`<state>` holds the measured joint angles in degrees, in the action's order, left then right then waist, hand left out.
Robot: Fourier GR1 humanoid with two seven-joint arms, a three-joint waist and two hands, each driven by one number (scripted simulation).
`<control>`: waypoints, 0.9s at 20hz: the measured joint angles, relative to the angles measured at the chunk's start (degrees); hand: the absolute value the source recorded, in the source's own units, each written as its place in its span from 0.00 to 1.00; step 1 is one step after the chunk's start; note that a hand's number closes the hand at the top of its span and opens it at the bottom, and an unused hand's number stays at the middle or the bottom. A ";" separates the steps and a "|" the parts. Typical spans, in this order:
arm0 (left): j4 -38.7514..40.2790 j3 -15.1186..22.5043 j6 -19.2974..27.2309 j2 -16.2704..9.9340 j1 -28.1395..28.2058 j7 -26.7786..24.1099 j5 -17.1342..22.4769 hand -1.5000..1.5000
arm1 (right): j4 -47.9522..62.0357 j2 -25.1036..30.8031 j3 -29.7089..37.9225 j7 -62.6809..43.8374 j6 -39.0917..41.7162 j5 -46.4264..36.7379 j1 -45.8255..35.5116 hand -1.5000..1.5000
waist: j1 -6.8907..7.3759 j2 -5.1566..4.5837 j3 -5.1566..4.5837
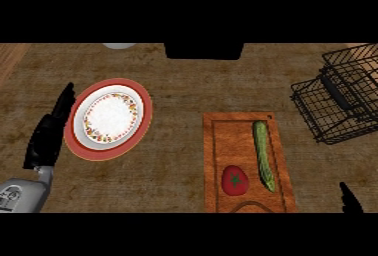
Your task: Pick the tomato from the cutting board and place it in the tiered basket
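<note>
- The tomato point(235, 180) lies on the cutting board point(229, 135), just beside a cucumber point(263, 155).
- The tiered basket point(339, 97) stands at the worktop's point(184, 85) right.
- Left robot hand point(50, 130) rests open beside a plate point(109, 119).
- Right robot hand point(350, 200) barely shows; its state cannot be told.

Only a few fingertips of the right hand point(347, 197) are seen — the rest is cut off below. The tiered basket point(336, 100) is clipped at the right edge — its levels can still be told apart.
</note>
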<state>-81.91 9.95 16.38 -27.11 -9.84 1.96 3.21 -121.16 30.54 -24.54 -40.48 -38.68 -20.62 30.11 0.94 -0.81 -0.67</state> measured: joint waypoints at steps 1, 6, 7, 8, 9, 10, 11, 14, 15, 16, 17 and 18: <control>0.04 -0.05 -0.27 0.03 -0.37 0.25 0.15 0.50 | -1.59 0.74 0.07 -3.75 1.49 -1.37 -0.91 0.00 | 0.23 0.00 0.02; 0.87 0.41 -0.39 1.08 -0.94 0.13 -0.31 0.50 | -7.14 1.80 0.62 -20.32 9.55 -5.86 -7.35 0.00 | 0.96 0.04 0.13; 1.11 0.32 -0.55 1.11 -0.93 -0.25 -0.32 0.50 | -7.27 1.30 0.37 -22.22 10.95 -6.50 -8.91 0.00 | 1.09 0.05 0.15; 1.07 0.30 -0.73 1.08 -1.16 -0.09 -0.34 0.50 | -7.50 0.89 0.37 -23.92 12.31 -6.53 -10.54 0.00 | 1.20 0.07 0.19; 1.69 0.08 -0.80 1.12 -1.53 -0.28 -0.38 0.50 | -7.26 0.18 -0.19 -25.25 13.38 -6.87 -11.81 0.00 | 1.11 0.08 0.21; 2.37 -0.17 -0.91 1.18 -2.01 -0.42 -0.38 0.50 | -7.22 -0.35 -0.32 -26.62 14.49 -6.82 -13.23 0.00 | 1.05 0.06 0.23; 1.72 -0.10 -1.20 0.95 -1.81 -0.13 -0.37 0.50 | -6.38 -1.30 -0.93 -27.65 15.30 -7.19 -14.36 0.00 | 1.30 0.14 0.25; 1.31 -0.16 -1.56 0.89 -1.47 -0.08 -0.40 0.50 | -3.76 -3.95 -2.04 -29.96 17.55 -8.26 -17.37 0.00 | 1.42 0.25 0.30; 1.23 -0.24 -1.62 0.97 -1.32 -0.14 -0.34 0.50 | -2.95 -4.67 -1.93 -30.43 18.32 -8.21 -18.19 0.00 | 1.35 0.27 0.31; 1.14 -0.45 -1.69 0.83 -1.35 0.19 -0.30 0.50 | -1.95 -5.73 -2.29 -30.72 18.90 -8.71 -18.81 0.00 | 1.23 0.31 0.32; 1.21 -0.58 -1.60 0.93 -1.53 0.34 -0.34 0.50 | -1.10 -6.80 -2.63 -30.96 19.54 -9.26 -19.50 0.00 | 1.08 0.33 0.33; 0.95 -0.71 -1.57 0.91 -1.68 0.84 -0.35 0.50 | -0.27 -7.63 -2.32 -31.18 20.29 -9.22 -20.38 0.00 | 0.98 0.37 0.35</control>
<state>-80.96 9.24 14.81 -26.20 -11.52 2.80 2.86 -121.44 22.91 -26.86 -71.65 -18.39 -29.84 9.73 1.93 -0.45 -0.32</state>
